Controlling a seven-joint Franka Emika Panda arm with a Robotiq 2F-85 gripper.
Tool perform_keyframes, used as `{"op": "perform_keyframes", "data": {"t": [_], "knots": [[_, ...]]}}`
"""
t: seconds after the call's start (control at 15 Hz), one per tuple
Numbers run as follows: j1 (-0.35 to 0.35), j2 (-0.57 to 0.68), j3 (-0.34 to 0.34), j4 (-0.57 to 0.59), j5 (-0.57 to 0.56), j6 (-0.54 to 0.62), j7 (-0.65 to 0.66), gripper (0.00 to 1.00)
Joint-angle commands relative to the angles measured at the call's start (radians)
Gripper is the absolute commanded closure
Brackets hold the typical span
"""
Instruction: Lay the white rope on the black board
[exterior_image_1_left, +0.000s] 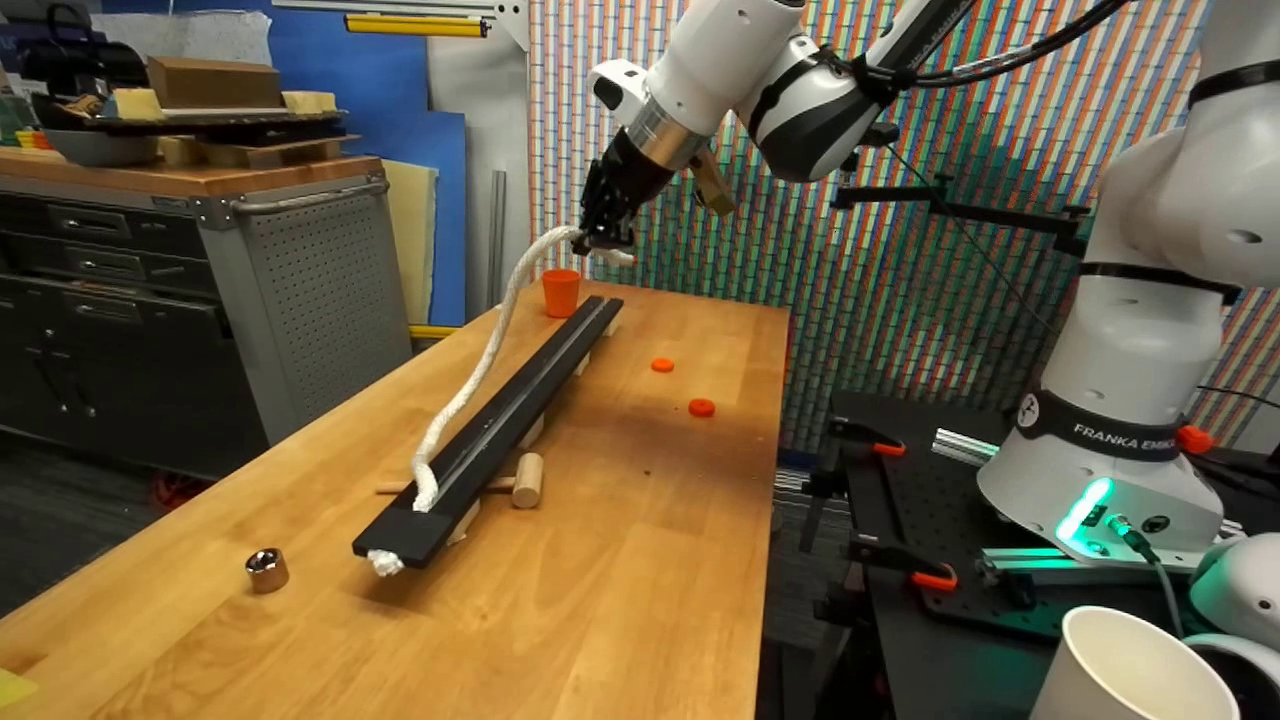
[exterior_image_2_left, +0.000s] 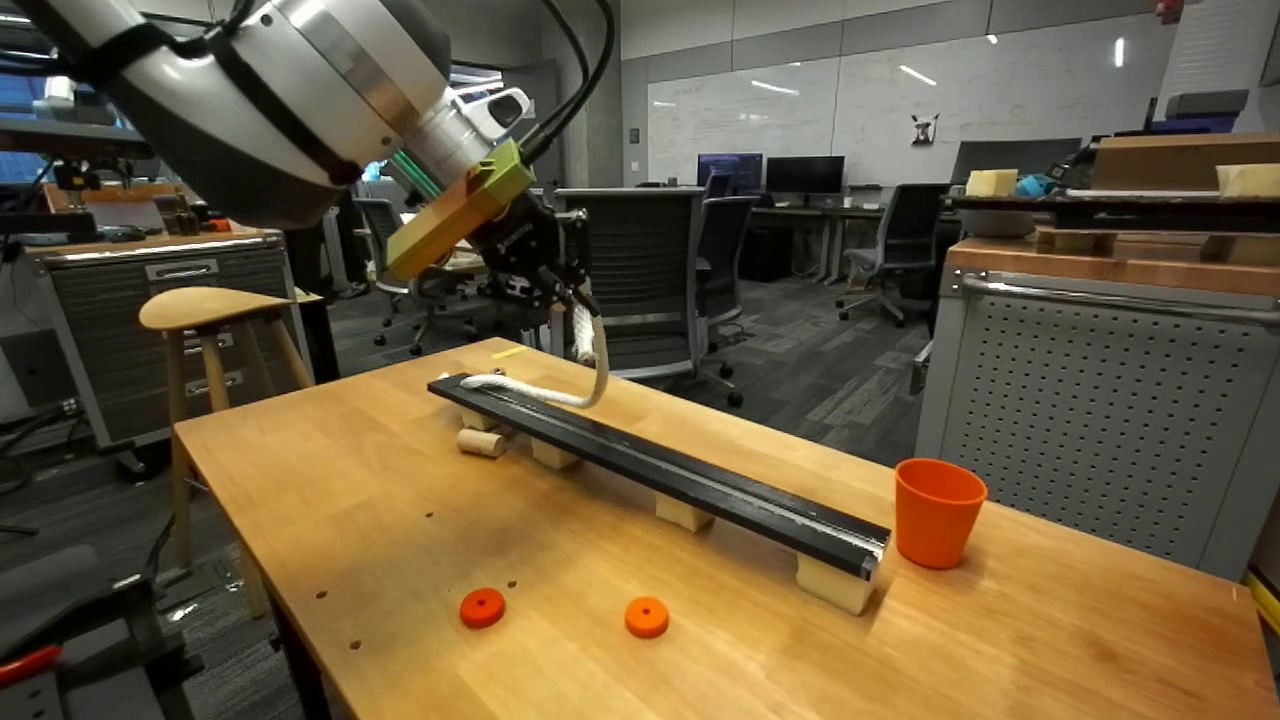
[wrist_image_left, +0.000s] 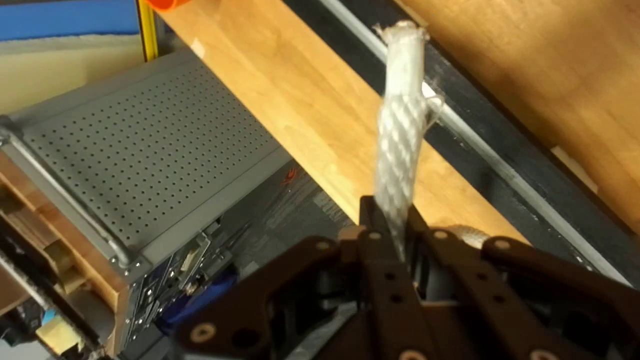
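The room is half workshop, half office, w/ dark chairs (exterior_image_2_left: 640, 260), a whiteboard (exterior_image_2_left: 740, 130) & a stool (exterior_image_2_left: 215, 308), all well apart from the board (exterior_image_1_left: 520, 400); the table (exterior_image_1_left: 620, 620) is of light wood, & the board lies along it, raised on pale blocks (exterior_image_2_left: 683, 510), w/ a light strip on its top; the rope (wrist_image_left: 397, 135) meets the board close to the end where the mallet (exterior_image_1_left: 527, 481) is, then goes up in a curve, clear of the rest of the board, to the gripper (wrist_image_left: 392, 212); a frayed white tip (exterior_image_1_left: 385, 563) shows at this same end, but the join b/w tip & rope I cannot see; the gripper is well above the board, closed w/ the rope pinched b/w its fingers (wrist_image_left: 366, 215); a short cut end of rope sticks out past them, free in the air.

The mallet has its head just beside the board, on the side of the robot's base (exterior_image_1_left: 1130, 485); its handle passes under the board; two orange discs (exterior_image_2_left: 647, 617) lie on this side too, apart from the board; the cup (exterior_image_2_left: 938, 515), also orange, stands upright just beside the opp. end of the board; a metal ring (exterior_image_1_left: 267, 570) is near the mallet end, on the side away from the base; beyond the table edge on that side stands a grey cabinet (exterior_image_1_left: 320, 290).
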Motion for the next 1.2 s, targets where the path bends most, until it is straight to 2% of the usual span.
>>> {"op": "perform_keyframes", "data": {"t": [0.0,0.27,0.4,0.8,1.0,1.13], "knots": [[-0.020,-0.030,-0.018,0.071,-0.176,0.052,0.106,0.97],[-0.046,-0.033,-0.038,0.147,-0.395,0.055,0.246,0.97],[-0.058,-0.027,-0.048,0.138,-0.462,0.068,0.292,0.97],[-0.066,0.022,-0.051,0.050,-0.599,0.156,0.370,0.97],[-0.062,0.064,-0.042,0.043,-0.657,0.174,0.403,0.97],[-0.062,0.088,-0.038,0.053,-0.641,0.161,0.418,0.97]]}}
